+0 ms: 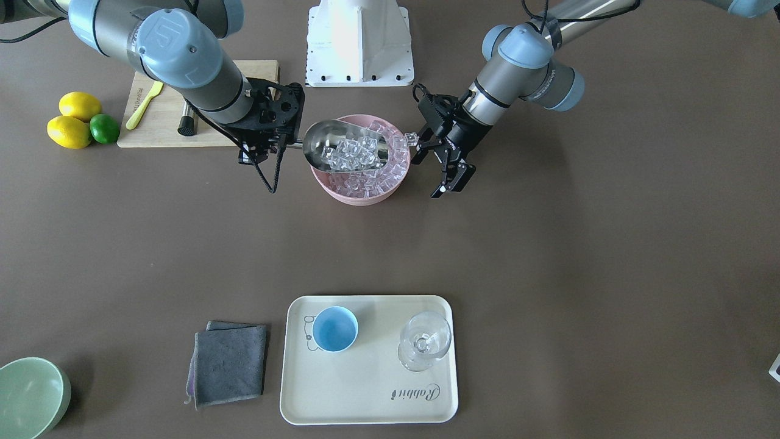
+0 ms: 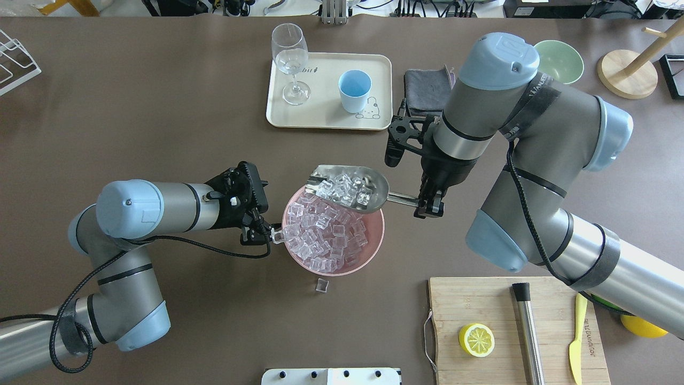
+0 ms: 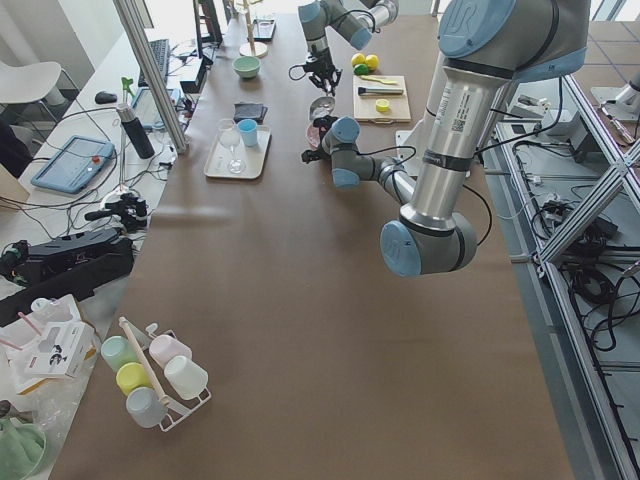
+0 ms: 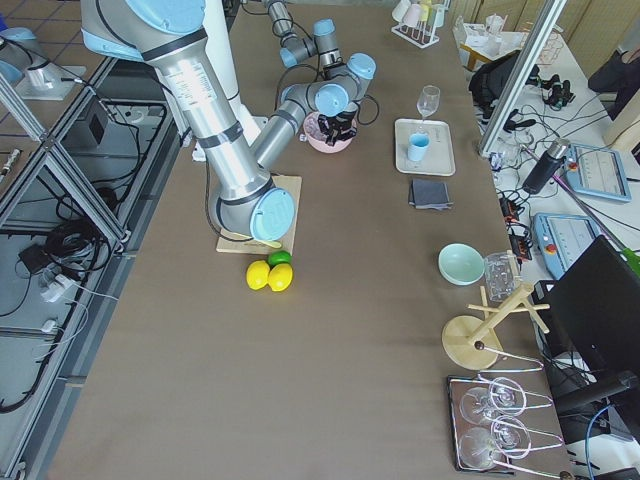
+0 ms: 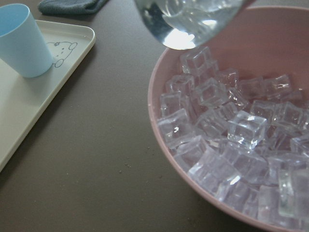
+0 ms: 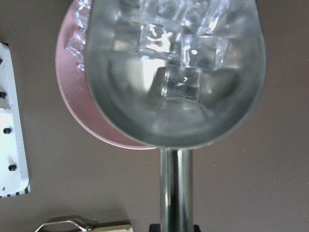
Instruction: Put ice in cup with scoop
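- The scoop [image 2: 347,187] carries a heap of ice [image 2: 342,188] and hangs over the upper edge of the pink bowl [image 2: 374,240], in the middle of the overhead view. The right gripper [image 2: 427,206] has its fingers clamped on the thin rod handle. I judge that this round rod can turn in the grip; then the trough tips and cubes fall on the table during the carry.
- The cup [image 2: 355,88] stands well apart from the scoop, on the tray [image 2: 320,115] in the upper middle. The mouth of the scoop looks wider than the cup, so a fast pour would probably throw cubes onto the tray or knock the light cup over.
- The stemmed glass [image 2: 290,53] stands on the same tray, to the left of the cup. A wide swing could hit it.
- One loose cube [image 2: 322,285] lies on the table just below the bowl, so I think spilling is a real risk here.
- The left gripper [image 1: 436,161] has its fingers apart, with one fingertip at the bowl rim. I cannot tell if it touches. If it pushes, the bowl may slide.
- Pink bowl: many clear cubes, piled nearly to the rim.
- Cup: empty, its blue bottom shows.
- Glass: empty, as far as I can see.
- Tray: holds only the cup and the glass.
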`<state>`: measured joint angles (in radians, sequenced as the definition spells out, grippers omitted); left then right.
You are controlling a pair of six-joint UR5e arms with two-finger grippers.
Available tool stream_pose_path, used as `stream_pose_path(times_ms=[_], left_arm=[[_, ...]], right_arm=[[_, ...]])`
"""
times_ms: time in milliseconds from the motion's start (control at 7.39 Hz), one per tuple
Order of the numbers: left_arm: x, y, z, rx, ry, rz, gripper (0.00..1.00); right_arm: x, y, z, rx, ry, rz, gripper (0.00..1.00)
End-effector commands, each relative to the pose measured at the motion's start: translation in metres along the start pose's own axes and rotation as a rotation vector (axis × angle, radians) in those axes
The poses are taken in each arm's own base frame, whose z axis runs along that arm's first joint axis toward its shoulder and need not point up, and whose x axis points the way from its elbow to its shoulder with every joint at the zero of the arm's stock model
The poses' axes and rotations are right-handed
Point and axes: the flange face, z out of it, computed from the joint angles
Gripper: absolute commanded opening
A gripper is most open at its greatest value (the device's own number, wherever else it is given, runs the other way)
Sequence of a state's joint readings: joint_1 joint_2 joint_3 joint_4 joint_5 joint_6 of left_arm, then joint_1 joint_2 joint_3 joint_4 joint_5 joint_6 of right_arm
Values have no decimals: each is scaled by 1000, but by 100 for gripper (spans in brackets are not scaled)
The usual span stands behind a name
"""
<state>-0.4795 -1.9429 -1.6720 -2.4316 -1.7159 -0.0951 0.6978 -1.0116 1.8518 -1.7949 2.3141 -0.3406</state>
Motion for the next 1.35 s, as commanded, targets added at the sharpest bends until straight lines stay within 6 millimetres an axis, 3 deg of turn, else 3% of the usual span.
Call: stream_pose_path(times_ms=[0,270,541,676,1217], left_arm=[[-3,-5,0,-2,-9,-2,98],[-8,-14,-11,-14,-18,-7,98],[-7,-19,-13,-7,-17,-5,98],[-4,-22,-12,-3,-12,-5,98],[-3,-35,-26,-20,-15,-9,98]], right_arm=[[13,7,-16,17,15,281,0],[32,18,-43,49,44,507,0],[40,12,-55,66,53,743,0],[49,3,-56,69,58,855,0],[101,-73,-57,74,161,1203,0]])
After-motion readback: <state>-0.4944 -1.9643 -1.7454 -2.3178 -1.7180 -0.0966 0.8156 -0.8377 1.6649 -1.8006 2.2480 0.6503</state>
